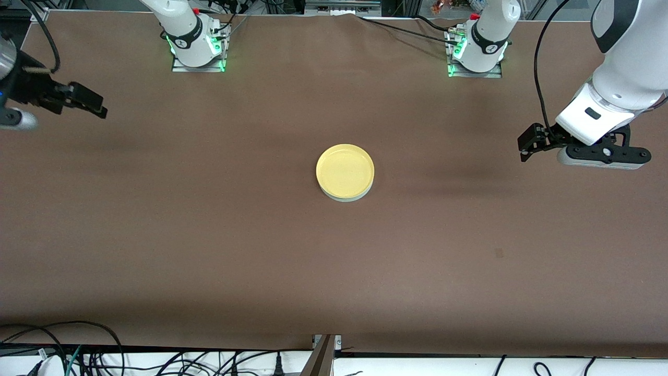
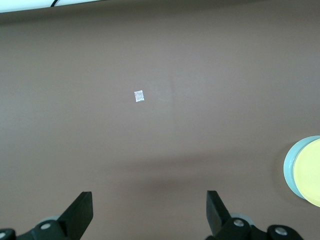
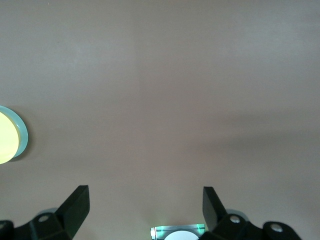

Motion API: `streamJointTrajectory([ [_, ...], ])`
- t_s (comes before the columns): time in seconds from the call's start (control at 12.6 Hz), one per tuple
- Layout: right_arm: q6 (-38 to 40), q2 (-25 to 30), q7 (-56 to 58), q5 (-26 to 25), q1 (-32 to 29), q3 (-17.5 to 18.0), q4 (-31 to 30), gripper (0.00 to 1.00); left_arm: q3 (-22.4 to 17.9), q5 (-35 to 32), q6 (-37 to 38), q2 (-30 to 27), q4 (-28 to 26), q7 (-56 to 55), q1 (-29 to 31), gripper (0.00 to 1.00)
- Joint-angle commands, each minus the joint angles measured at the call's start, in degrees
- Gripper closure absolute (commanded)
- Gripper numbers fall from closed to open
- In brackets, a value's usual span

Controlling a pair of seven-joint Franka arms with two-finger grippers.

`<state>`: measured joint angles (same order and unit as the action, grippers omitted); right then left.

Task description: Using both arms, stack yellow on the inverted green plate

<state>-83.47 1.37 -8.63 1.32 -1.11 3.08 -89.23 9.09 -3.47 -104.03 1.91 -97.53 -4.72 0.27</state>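
Note:
The yellow plate lies rim-up on the pale green plate in the middle of the table; only a thin crescent of green shows under it. My left gripper hangs open and empty over the left arm's end of the table. My right gripper hangs open and empty over the right arm's end. The left wrist view shows the open left gripper over bare brown cover, with the yellow plate and green rim at its edge. The right wrist view shows the right gripper, yellow plate and green rim likewise.
A brown cover spans the table. The arm bases stand along the edge farthest from the front camera. A small white square mark sits on the cover below the left gripper. Cables run along the nearest edge.

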Motion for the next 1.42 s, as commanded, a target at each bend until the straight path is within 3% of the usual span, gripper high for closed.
streamJointTrajectory([
  [0.0, 0.24, 1.26, 0.72, -0.79, -0.21, -0.97, -0.86, 0.00, 0.22, 1.01, 0.24, 0.38, 1.20, 1.38, 0.44, 0.00],
  [0.24, 2.17, 0.39, 0.81, -0.36, -0.21, -3.43, 0.53, 0.00, 0.31, 1.01, 0.24, 0.38, 1.20, 0.95, 0.35, 0.00],
  [0.55, 6.21, -1.54, 0.81, 0.08, -0.30, -3.52, 3.18, 0.00, 0.40, 0.92, 0.24, 0.38, 1.20, 1.38, 0.35, 0.00],
  [1.34, 5.95, -3.22, 0.89, -0.53, -0.21, -3.43, 3.27, 0.00, 0.31, 0.83, 0.24, 0.38, 1.20, 1.38, 0.61, 0.00],
])
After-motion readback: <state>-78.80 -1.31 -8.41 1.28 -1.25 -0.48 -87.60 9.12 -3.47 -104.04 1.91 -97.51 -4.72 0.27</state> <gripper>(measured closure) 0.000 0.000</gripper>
